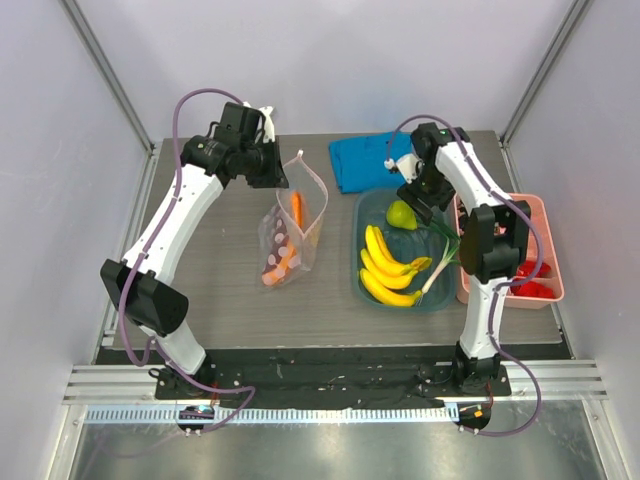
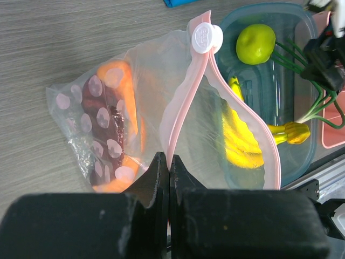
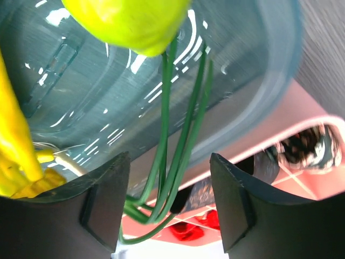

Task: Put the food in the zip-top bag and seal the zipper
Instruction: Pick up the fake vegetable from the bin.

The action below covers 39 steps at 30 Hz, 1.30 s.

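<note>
The zip-top bag [image 1: 290,238] stands mid-table with its mouth open. Its pink zipper [image 2: 182,110] has a white slider tab [image 2: 207,38] at the far end. My left gripper [image 2: 168,161] is shut on the zipper strip on the left side of the bag's mouth. The carrot [image 1: 296,208] lies inside the bag. The banana bunch [image 1: 385,268], the green pear-like fruit [image 1: 401,214] and the green onion [image 1: 440,262] lie in the teal tub. My right gripper [image 3: 170,162] hangs open over the tub. The onion's green leaves [image 3: 168,129] pass between its fingers, untouched.
The teal tub [image 1: 357,262] sits right of the bag. A pink tray [image 1: 548,262] with red pieces stands against the tub's right side. A blue folded cloth [image 1: 362,160] lies at the back. Bare table shows left of the bag.
</note>
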Motion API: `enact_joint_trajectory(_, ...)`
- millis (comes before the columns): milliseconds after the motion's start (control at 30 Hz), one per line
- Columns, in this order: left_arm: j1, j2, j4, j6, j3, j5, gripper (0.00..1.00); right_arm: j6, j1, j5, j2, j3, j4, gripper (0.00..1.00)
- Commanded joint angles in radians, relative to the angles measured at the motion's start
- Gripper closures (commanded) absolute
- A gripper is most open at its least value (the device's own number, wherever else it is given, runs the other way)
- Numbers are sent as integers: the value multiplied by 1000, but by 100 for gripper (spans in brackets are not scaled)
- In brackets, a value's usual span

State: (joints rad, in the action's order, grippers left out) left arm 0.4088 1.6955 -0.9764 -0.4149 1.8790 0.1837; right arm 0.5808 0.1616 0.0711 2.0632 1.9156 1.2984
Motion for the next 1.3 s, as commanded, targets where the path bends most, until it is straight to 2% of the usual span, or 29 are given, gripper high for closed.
enact_joint_trajectory(0, 2, -2, 36, -2, 5, 11, 100, 88, 13, 71, 44, 46, 42, 34)
enact_joint_trajectory(467, 2, 4, 27, 4, 11, 2, 100, 123, 59, 154, 63, -102, -16, 34)
enact_joint_trajectory(633, 2, 1, 25, 4, 8, 3, 100, 120, 62, 162, 67, -98, -14, 36)
enact_joint_trajectory(733, 2, 0, 25, 4, 9, 3, 100, 119, 67, 154, 69, -73, 2, 49)
enact_joint_trajectory(767, 2, -2, 27, 4, 9, 2, 100, 116, 65, 151, 69, -66, 6, 62)
enact_joint_trajectory(833, 2, -2, 25, 4, 9, 2, 100, 114, 65, 144, 61, -44, 22, 79)
enact_joint_trajectory(867, 2, -3, 25, 4, 9, 2, 100, 107, 67, 141, 55, -38, 28, 98)
enact_joint_trajectory(1000, 2, -7, 19, 2, 12, 0, 100, 73, 64, 113, 2, 14, 67, 99)
enact_joint_trajectory(1267, 4, -26, 39, -35, -1, -26, 100, -74, 62, 148, -250, 89, 36, 99)
